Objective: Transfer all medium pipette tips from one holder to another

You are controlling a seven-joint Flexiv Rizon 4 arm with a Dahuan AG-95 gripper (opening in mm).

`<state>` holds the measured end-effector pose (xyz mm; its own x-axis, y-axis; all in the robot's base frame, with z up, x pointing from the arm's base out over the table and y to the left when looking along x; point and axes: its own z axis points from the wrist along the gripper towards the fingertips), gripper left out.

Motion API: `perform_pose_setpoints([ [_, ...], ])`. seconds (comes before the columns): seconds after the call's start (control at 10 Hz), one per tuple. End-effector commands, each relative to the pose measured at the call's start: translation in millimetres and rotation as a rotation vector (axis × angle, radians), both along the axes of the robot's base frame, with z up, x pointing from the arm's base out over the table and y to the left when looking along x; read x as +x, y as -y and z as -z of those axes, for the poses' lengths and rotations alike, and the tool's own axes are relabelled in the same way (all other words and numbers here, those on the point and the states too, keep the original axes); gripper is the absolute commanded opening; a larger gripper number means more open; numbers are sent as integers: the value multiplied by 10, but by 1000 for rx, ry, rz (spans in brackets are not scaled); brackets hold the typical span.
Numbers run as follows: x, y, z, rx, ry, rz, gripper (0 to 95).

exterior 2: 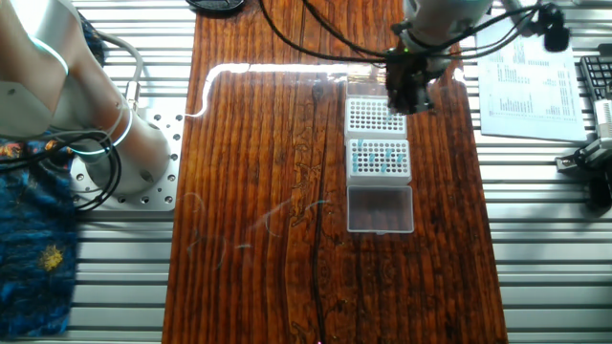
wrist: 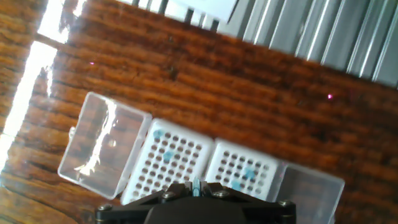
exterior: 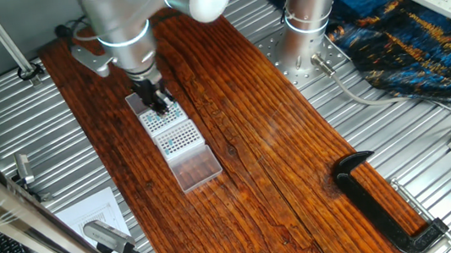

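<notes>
- While I hang low over the 2 white racks on the wooden bench (exterior: pixel 278 137), my jaws (wrist: pixel 198 185) are pinched nearly together, and the hand view shows a sliver of teal-blue between them, which I take to be 1 tip held upright.
- In one fixed view I am over the rack farther from the open clear lid (exterior: pixel 196 167); the rack under me carries most of the blue dots.
- From the other fixed view, the blue-topped tips (exterior 2: pixel 381 159) sit in that same rack, while the other rack looks nearly bare.
- Each tip stands vertical in its hole, its long axis in line with my fingers.
- What matters next, I judge: the hole is not straight below me, so the move is sideways first.
</notes>
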<state>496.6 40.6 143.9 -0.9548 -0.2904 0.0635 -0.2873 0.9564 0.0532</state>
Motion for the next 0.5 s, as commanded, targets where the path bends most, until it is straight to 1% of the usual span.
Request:
perform_pose_setpoints([
  [0.1,-129,-89,67,-3,21,24,0],
  [0.2,-170,-161,90,-18,23,22,0],
  [0.4,-174,-158,96,-27,19,12,0],
  [0.5,-194,-147,100,-28,17,24,0],
])
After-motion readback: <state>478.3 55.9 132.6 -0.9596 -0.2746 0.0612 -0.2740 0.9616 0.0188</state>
